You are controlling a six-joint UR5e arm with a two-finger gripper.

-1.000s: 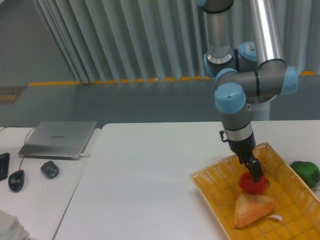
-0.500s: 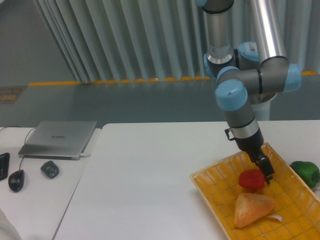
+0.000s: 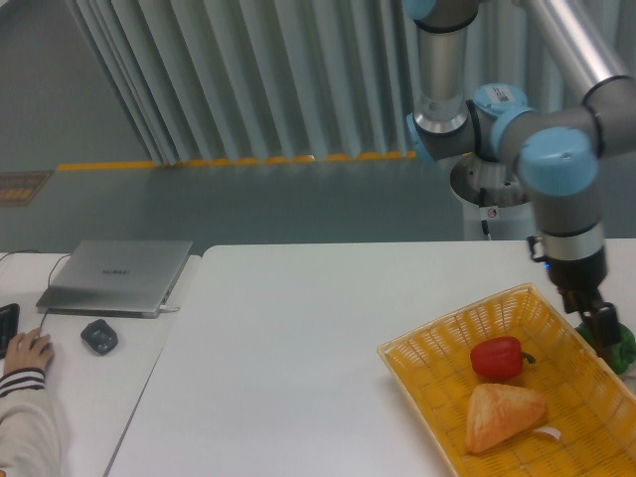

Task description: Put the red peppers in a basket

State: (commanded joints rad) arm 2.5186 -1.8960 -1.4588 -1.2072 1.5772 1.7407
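Observation:
The red pepper [image 3: 499,358] lies free on its side inside the yellow-orange woven basket [image 3: 422,347], near the basket's middle, with its dark stem pointing right. My gripper [image 3: 602,332] hangs off to the right, beyond the basket's far right rim and apart from the pepper. It stands just in front of the green pepper [image 3: 625,348]. Its fingers look open and hold nothing.
A tan triangular bread piece [image 3: 504,415] lies in the basket just in front of the red pepper. On the left side table are a grey laptop [image 3: 117,273], a small dark object [image 3: 98,336] and a person's hand [image 3: 27,348] at the edge.
My gripper let go of the red pepper, which now rests in the basket, and moved right and slightly up to the basket's far side. A person's hand came into view at the left.

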